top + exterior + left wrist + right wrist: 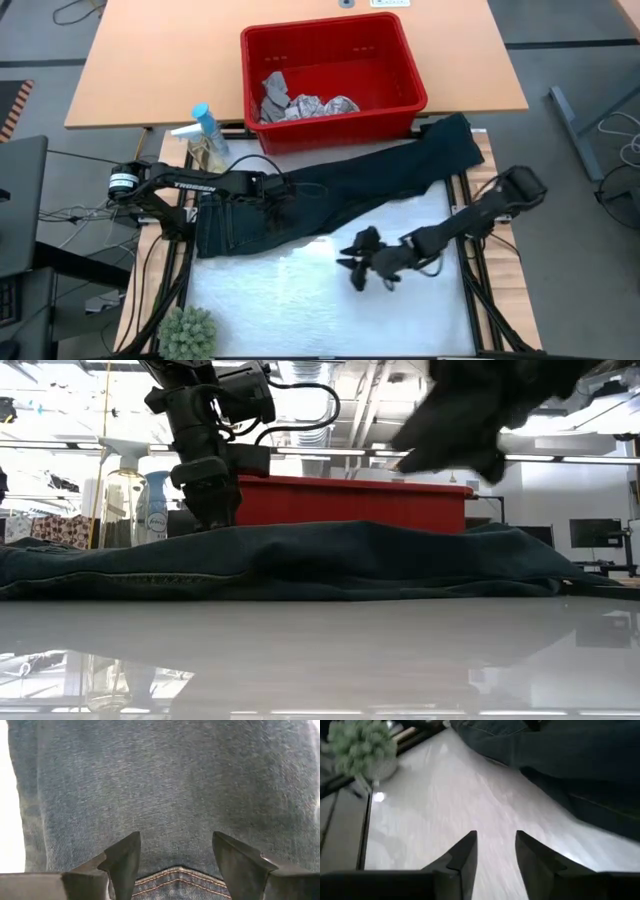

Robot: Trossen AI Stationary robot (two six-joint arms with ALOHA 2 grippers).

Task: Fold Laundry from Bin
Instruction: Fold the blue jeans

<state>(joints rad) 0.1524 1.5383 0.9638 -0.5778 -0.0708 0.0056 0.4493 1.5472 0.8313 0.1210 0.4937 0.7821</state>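
Observation:
The dark trousers lie spread flat on the white table top, waist end at the left and legs running to the far right. My left gripper stands open over them near the waist end, pointing steeply down; denim and a stitched seam show between its fingers. My right gripper hovers open above bare table, nearer than the trousers, with nothing between its fingers. The red bin stands at the far side, holding a grey cloth and a white leaf-print cloth. My left gripper comes at the trousers from above, its open fingers on either side of a patch of denim near the waist end. Whether the fingertips touch the cloth, I cannot tell.
Spray bottles stand at the far left beside the bin. A small potted plant sits at the near left corner. Bare white table top lies between the trousers and the near edge.

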